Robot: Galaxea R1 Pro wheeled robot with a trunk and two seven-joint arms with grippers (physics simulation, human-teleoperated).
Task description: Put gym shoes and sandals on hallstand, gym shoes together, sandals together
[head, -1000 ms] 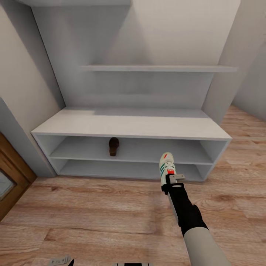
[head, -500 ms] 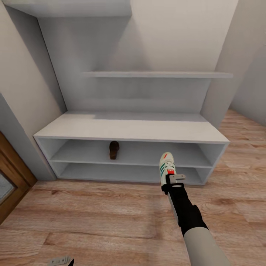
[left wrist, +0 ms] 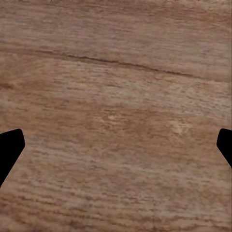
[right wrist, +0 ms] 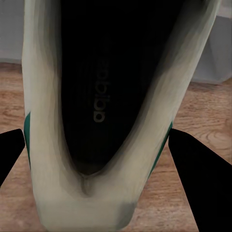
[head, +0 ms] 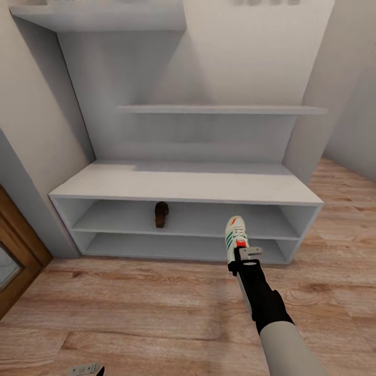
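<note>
My right gripper (head: 245, 257) is shut on the heel of a white gym shoe (head: 235, 236) with green stripes, held above the corridor floor (head: 156, 308) just in front of the hallstand (head: 183, 185). The right wrist view looks into that gym shoe (right wrist: 101, 121), its dark inside between my fingertips (right wrist: 193, 159). One dark brown sandal (head: 161, 214) lies on the hallstand's upper open shelf, left of centre. My left gripper (left wrist: 116, 145) is open over bare floor planks (left wrist: 116, 72), and its tip (head: 83, 369) shows at the lower edge of the head view.
A brown wooden door (head: 13, 261) stands at the left. Grey walls flank the hallstand, with floating shelves (head: 219, 109) above the bench top. Floor planks stretch to the right of the unit (head: 339, 209).
The whole head view has tilted upward a little, so the hallstand sits lower in the picture. The right arm and the gym shoe keep their place in the frame.
</note>
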